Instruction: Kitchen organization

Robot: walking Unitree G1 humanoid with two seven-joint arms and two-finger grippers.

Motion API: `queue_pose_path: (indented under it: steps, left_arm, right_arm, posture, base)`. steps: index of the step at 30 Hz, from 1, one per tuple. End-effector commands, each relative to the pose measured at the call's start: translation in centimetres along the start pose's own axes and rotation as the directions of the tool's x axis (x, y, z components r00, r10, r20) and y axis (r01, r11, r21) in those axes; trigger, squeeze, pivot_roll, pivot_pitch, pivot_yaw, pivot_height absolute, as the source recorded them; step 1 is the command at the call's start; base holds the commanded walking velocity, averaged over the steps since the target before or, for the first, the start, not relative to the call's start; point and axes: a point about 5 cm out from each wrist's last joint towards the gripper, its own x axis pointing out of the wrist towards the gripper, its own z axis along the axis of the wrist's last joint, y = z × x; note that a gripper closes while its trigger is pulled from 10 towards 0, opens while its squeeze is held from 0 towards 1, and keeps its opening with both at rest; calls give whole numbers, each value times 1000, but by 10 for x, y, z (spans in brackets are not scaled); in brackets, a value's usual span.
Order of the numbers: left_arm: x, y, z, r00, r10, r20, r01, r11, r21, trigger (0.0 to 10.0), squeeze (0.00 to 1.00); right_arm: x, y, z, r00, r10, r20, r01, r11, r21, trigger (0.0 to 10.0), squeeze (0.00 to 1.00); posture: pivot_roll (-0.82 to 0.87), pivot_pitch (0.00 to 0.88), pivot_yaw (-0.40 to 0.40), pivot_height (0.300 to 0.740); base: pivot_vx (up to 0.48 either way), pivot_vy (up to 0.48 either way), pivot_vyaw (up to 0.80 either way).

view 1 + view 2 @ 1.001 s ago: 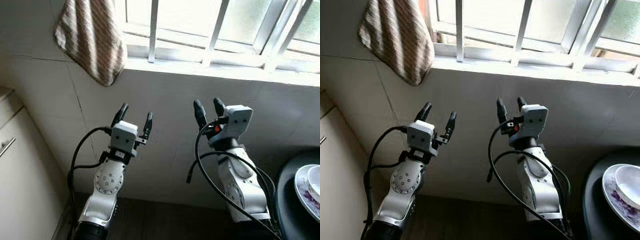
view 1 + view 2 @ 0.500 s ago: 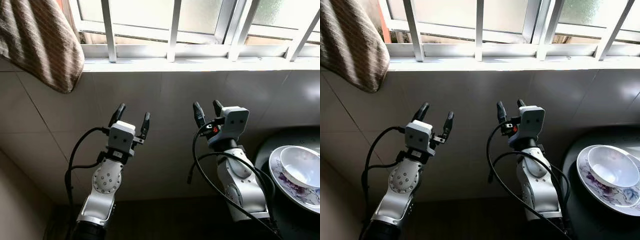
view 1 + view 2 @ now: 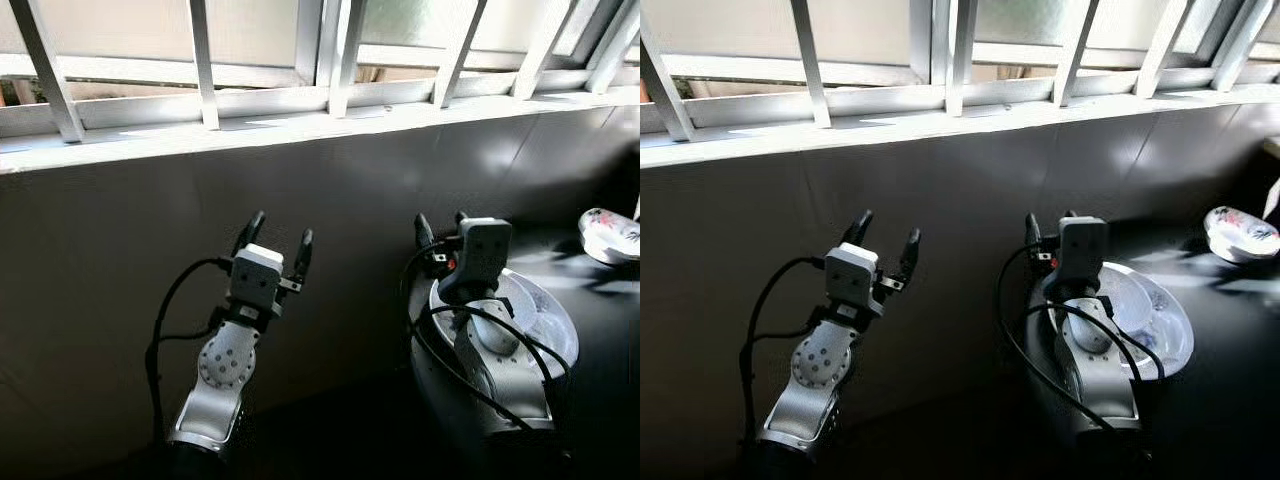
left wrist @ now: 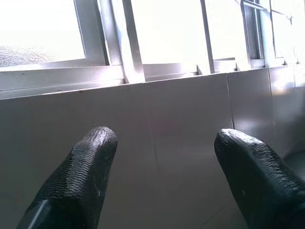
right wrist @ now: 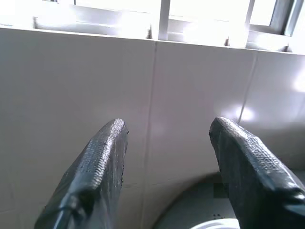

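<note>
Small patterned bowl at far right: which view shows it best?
The right eye view: the small patterned bowl sits whole on the dark counter, beyond the large white dish under the right arm. The left eye view cuts it off at the frame edge. The wrist views face the tiled wall and window.

Camera swung rightward along the barred window [image 3: 330, 60]: striped towel gone from sight, cabinet too. White bowl [image 3: 1140, 305] on its plate now directly behind the right gripper [image 3: 440, 225], below the window (formerly at the frame's edge). Small patterned dish [image 3: 1240, 232] newly visible further right. Tiled wall [image 3: 120, 260] darker.
</note>
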Motion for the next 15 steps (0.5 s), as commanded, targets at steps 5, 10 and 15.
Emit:
queue_pose_path:
  steps: [5, 10, 15]
  left_arm:
    - [1, 2, 1, 1000, -3, 2, 3, 1000, 12, 10000, 0]
    - [2, 1, -1, 1000, -9, -21, 9, 1000, 27, 10000, 0]
    - [1, 0, -1, 1000, -12, -17, 13, 999, 31, 10000, 0]
  right_arm:
    - [2, 4, 1, 1000, -2, -2, 2, 1000, -4, 10000, 0]
    - [4, 1, -1, 999, -27, -16, 28, 1000, 9, 10000, 0]
    - [4, 0, -3, 999, -36, -31, 38, 999, 35, 10000, 0]
  posture:
    - [67, 0, -19, 740]
    - [65, 0, -19, 740]
    - [66, 0, -20, 740]
  base:
    - [0, 0, -800]
    - [0, 0, -800]
    - [0, 0, -800]
